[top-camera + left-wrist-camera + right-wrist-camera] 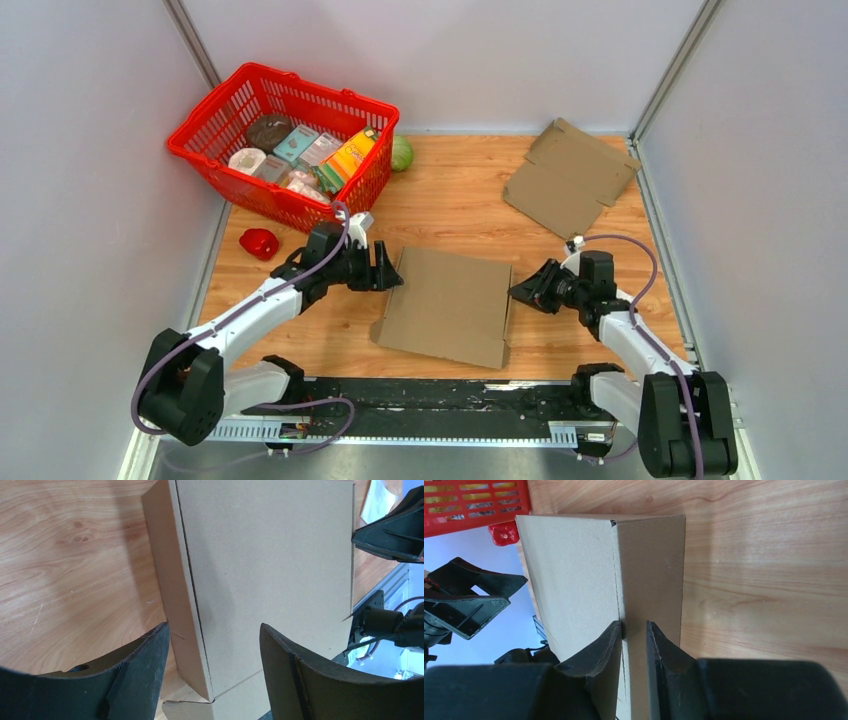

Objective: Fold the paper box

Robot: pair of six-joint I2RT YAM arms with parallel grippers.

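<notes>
Cardboard paper box lies mid-table between both arms, side flaps partly creased. Left gripper is released, jaws wide astride the left flap. Right gripper is narrowed about the right crease; a firm grasp cannot be confirmed. Next, in my judgement: raise both side walls.

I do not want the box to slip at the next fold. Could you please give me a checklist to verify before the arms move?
1. The left gripper is open: ok.
2. The left gripper faces the left flap of the cardboard box: ok.
3. The right gripper firmly holds the right edge: cannot tell; its jaws stand narrow around the fold.
4. The spare cardboard sheet and the red basket lie apart from the box: ok.
</notes>
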